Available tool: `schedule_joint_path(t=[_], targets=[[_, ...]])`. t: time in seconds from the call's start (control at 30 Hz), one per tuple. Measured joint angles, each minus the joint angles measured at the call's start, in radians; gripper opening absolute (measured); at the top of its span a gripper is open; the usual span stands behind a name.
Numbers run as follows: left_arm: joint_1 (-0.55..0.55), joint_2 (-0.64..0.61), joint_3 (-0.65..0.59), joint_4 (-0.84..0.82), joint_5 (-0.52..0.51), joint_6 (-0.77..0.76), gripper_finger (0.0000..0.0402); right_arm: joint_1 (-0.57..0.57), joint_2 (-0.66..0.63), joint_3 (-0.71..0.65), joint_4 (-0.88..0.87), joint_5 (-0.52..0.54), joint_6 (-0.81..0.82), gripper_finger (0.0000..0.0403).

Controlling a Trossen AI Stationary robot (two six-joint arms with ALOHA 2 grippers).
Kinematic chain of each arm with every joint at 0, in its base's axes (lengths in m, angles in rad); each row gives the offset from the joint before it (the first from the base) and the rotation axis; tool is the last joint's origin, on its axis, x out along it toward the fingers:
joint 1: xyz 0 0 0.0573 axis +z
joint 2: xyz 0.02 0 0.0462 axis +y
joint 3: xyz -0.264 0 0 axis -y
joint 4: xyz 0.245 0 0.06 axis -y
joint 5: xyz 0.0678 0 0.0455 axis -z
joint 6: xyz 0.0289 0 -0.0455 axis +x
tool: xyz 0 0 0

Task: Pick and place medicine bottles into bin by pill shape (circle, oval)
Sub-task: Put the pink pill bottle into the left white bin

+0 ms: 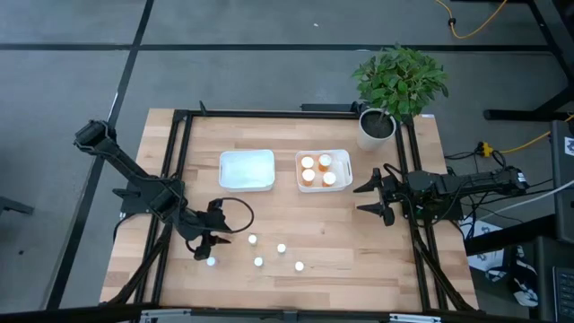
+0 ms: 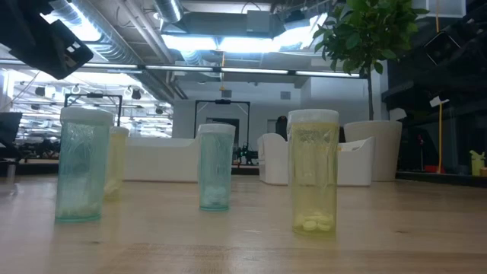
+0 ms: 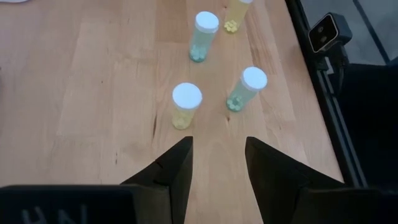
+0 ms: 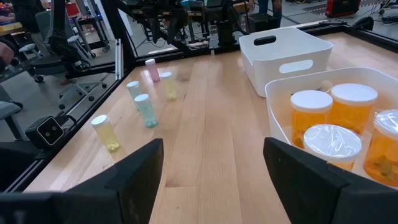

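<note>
No readable text, label or number on any bottle or bin.

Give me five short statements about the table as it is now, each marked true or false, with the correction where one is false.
1. Four orange bottles stand in the right bin. True.
2. The left bin holds two small bottles. False: nothing shows in it.
3. The left gripper has a bottle between its fingers. False: its fingers are apart with nothing between them, near the pink bottle at the end of the loose group.
4. Five small bottles stand upright on the table's wood. True.
5. The right gripper reaches over the plant. False: it hangs open at the table's right edge, beside the right bin.
</note>
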Motion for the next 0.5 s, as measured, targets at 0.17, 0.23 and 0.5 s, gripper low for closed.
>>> schedule_joint_path(t=[0.17, 0.23, 0.5], targets=[[0.001, 0.000, 0.000, 0.003, -0.016, 0.000, 0.0141, 0.000, 0.000, 0.000, 0.000, 0.000, 0.000, 0.0279], [0.008, 0.003, 0.000, 0.002, -0.043, -0.022, 0.0141, 0.000, 0.000, 0.000, 0.000, 0.000, 0.000, 0.0279], [0.081, 0.108, 0.000, 0.002, -0.113, -0.005, 0.0141, 0.000, 0.000, 0.000, 0.000, 0.000, 0.000, 0.0279]])
